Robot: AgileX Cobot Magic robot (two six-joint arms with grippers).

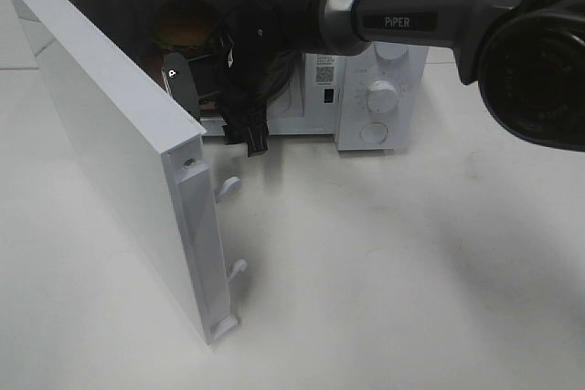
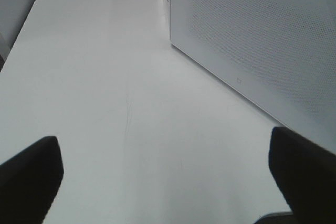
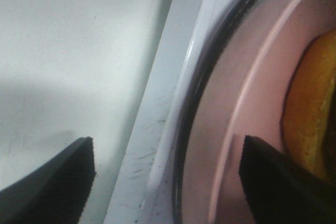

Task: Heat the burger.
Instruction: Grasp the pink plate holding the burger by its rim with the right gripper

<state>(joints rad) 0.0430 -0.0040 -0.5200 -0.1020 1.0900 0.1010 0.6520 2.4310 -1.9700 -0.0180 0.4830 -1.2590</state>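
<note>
Reaching into the open cavity of the microwave (image 1: 366, 89), the right arm (image 1: 411, 20) extends from the control-panel side, placing the right gripper (image 3: 168, 182) at the cavity's front sill. The right wrist view shows its two fingertips (image 3: 58, 177) set apart with nothing between them; one is over the table (image 1: 384, 262) just outside the microwave, the other over the pink plate (image 3: 236, 108). The burger (image 1: 186, 26) sits on that plate inside the microwave, toward the hinge side; only its glossy golden bun is visible. The microwave door (image 1: 110, 143) stands swung fully open. The left gripper (image 2: 168, 177) is beside the outer face of the microwave's open door, above bare table surface. Its dark fingers (image 2: 31, 174) are spread wide and hold nothing.
</note>
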